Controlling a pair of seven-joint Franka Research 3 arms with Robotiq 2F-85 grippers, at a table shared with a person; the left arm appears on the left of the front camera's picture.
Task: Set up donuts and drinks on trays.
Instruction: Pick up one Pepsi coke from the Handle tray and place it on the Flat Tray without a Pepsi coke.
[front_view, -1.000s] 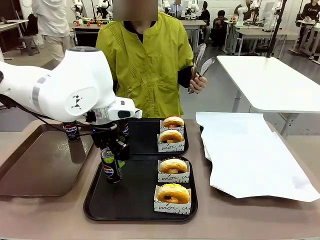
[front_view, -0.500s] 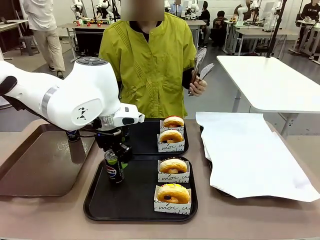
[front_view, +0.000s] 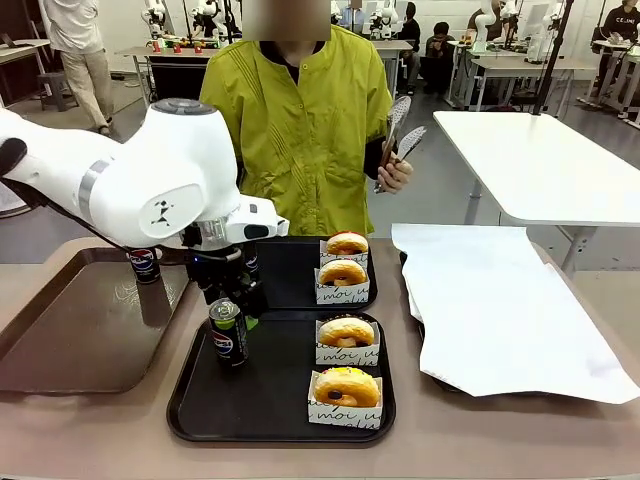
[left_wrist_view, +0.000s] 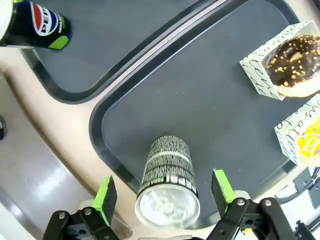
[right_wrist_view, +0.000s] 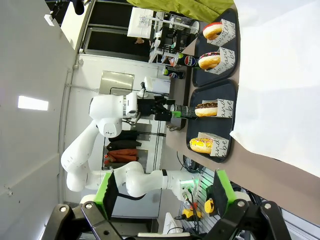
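While the left gripper (left_wrist_view: 165, 192) hides one can (front_view: 228, 334) partly, its fingers stand apart. Four donuts (front_view: 346, 331) sit on two trays (front_view: 200, 420). The right gripper (right_wrist_view: 165, 192) is spread too.

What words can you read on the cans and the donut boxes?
"mou u": black script on the paper holder of the nearest donut.
"mou": script on the holder behind it.
"mou": script on a far-tray holder.
Round red-white-blue logo: on the can just under the open left gripper; its lettering reads "pepsi".
Another can: logo letters blurred.
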